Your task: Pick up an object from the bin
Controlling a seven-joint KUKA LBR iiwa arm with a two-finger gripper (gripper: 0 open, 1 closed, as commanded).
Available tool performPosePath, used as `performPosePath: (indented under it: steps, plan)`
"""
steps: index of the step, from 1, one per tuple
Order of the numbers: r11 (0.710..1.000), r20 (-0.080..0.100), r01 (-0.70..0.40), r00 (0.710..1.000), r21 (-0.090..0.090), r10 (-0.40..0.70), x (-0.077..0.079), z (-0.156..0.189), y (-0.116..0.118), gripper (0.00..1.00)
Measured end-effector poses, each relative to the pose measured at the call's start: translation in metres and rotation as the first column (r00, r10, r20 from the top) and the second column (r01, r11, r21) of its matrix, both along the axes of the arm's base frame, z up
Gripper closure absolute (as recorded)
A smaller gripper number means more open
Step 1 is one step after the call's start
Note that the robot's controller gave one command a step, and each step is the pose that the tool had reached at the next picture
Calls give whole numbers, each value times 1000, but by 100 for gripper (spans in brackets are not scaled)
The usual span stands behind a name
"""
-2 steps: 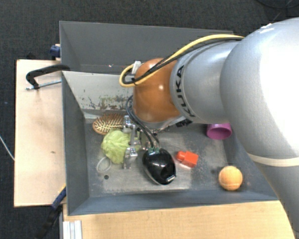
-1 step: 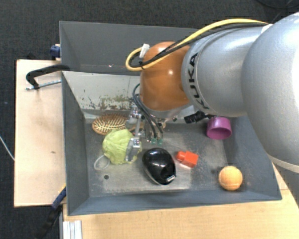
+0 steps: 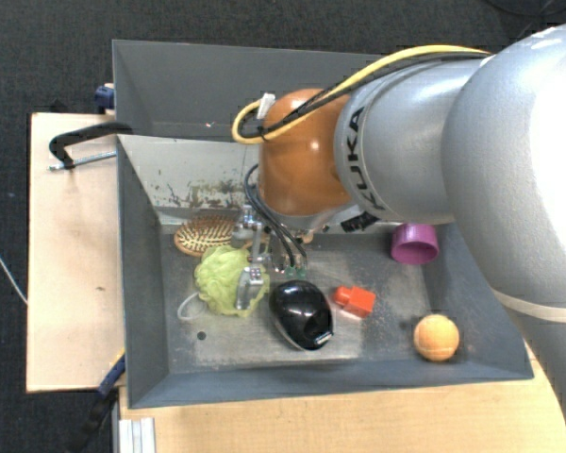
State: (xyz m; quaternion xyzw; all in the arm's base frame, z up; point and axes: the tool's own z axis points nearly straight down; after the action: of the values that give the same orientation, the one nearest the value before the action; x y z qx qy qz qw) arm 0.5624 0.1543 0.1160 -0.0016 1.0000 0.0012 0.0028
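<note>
My gripper (image 3: pixel 255 276) hangs below the orange wrist cover, its metal fingers reaching down at the right edge of a yellow-green crumpled cloth (image 3: pixel 222 276) in the bin's left half. One fingertip (image 3: pixel 252 289) touches or overlaps the cloth's right side. A black computer mouse (image 3: pixel 300 314) lies just right of the fingers. A woven tan oval brush (image 3: pixel 206 233) sits behind the cloth, near the back wall.
A small orange block (image 3: pixel 355 300) lies right of the mouse. A purple cup (image 3: pixel 414 243) rests on its side at the right, and an orange ball (image 3: pixel 437 337) sits at the front right. The arm covers the bin's back right.
</note>
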Motion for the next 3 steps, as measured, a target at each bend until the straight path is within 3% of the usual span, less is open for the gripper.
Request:
performPosePath:
  steps: [1, 2, 3]
  plan:
    - [997, -8, 81, 997, -1, -81, -9, -43, 21, 0]
    - [997, 3, -73, 997, -1, 73, -1, -41, 24, 100]
    - [997, 3, -73, 997, -1, 73, -1, -41, 24, 100]
